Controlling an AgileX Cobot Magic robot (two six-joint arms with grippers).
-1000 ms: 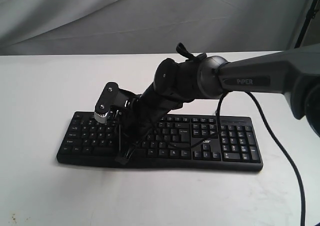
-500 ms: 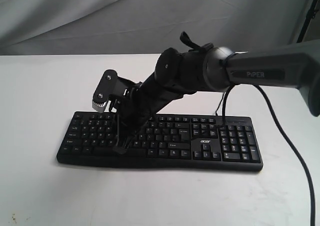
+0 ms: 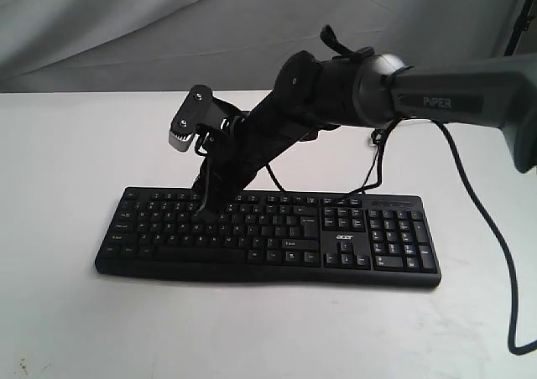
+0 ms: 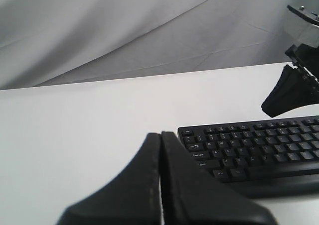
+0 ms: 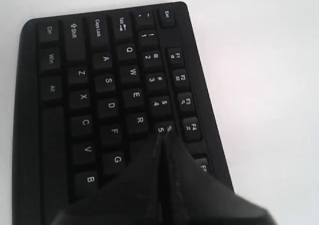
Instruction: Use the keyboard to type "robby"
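**Right fingertip over the upper letter rows, contact unclear**

My left gripper [image 4: 160, 138] shows only in its own wrist camera, and the exterior camera does not catch it. Its fingers are pressed together above bare white table [image 4: 75, 135], off the Esc end of the keyboard [image 4: 249, 148]. In the exterior view the keyboard lies flat on the table, with the number pad to the right. My right gripper [image 3: 204, 215] reaches across to the keyboard's left half, fingers closed flat against each other. Its wrist camera puts the tip just beside the 5 and R keys, hiding the key beneath. I cannot tell whether it touches. That view cuts off the keyboard's right half. A black cable [image 3: 491, 253] dangles at far right.
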